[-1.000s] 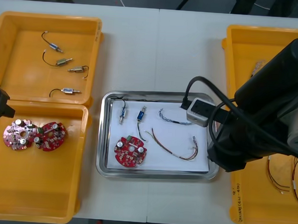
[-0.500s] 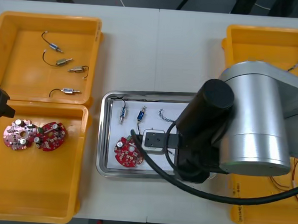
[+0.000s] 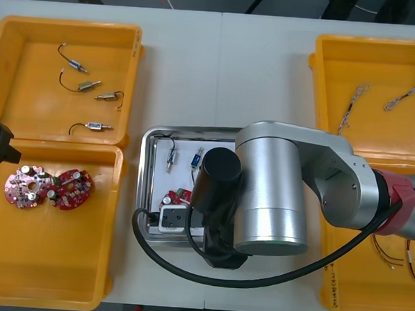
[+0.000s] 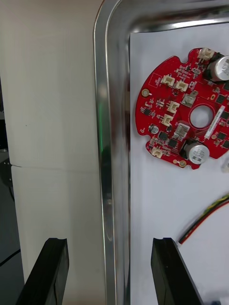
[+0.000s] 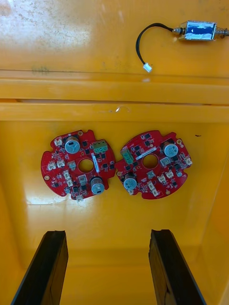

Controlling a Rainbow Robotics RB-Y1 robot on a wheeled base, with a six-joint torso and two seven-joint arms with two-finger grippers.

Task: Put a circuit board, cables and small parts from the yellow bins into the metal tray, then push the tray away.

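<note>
Swung left across the metal tray (image 3: 143,173) since a second ago, the right arm (image 3: 271,194) now covers most of it. Right jaws stand wide apart and empty, straddling the tray's near rim beside the round red circuit board (image 4: 183,119). Left jaws hang open and empty above two more boards (image 5: 78,164) in the left near yellow bin (image 5: 114,267).

Resting directly on the light table (image 3: 226,66): far-left yellow bin (image 3: 29,111), near-left yellow bin (image 3: 49,259), far-right yellow bin (image 3: 379,67), near-right yellow bin (image 3: 357,282), with the metal tray (image 3: 143,187) between them.
</note>
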